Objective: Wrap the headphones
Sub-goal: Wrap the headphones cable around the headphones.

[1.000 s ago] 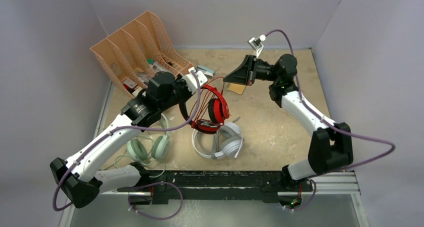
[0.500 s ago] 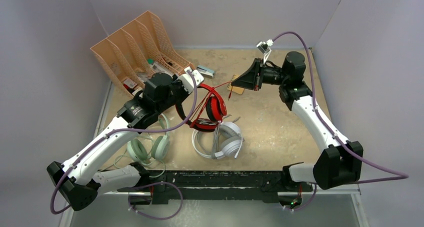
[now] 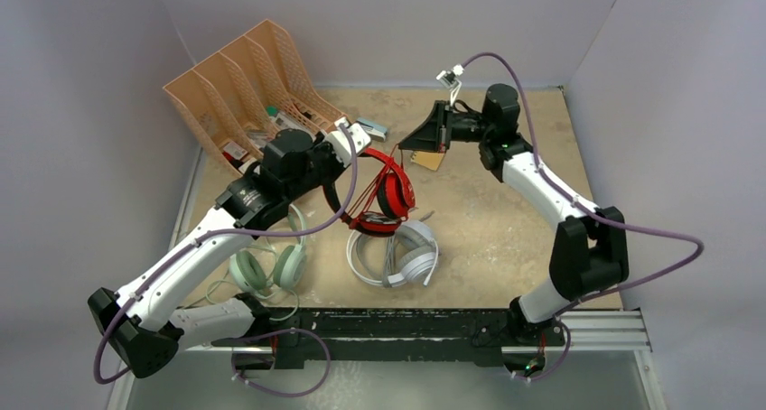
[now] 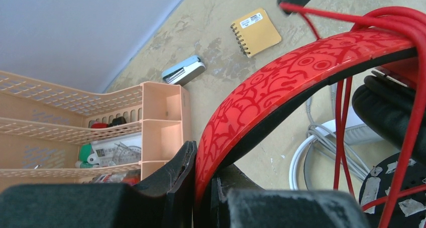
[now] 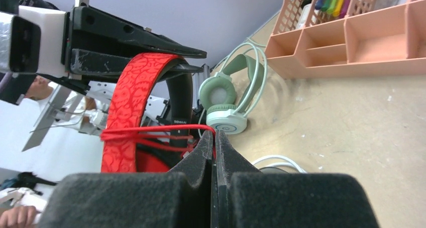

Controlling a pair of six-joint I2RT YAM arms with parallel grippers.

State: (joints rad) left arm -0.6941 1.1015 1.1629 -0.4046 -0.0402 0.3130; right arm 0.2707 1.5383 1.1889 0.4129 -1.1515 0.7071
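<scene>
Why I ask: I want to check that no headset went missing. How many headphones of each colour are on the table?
Red and black headphones: 1
White headphones: 1
Mint-green headphones: 1
Total: 3

On red headphones (image 4: 281, 82): glossy patterned plastic band w/ matt blk lining. Smooth satin plastic on mint headphones (image 5: 223, 100). Peach organiser (image 4: 161, 107): perforated matt plastic. Spiral notebook (image 4: 256, 31): kraft paper cover, wire binding. Tan bench (image 4: 216, 17): mottled, matt, rough-looking.
</scene>
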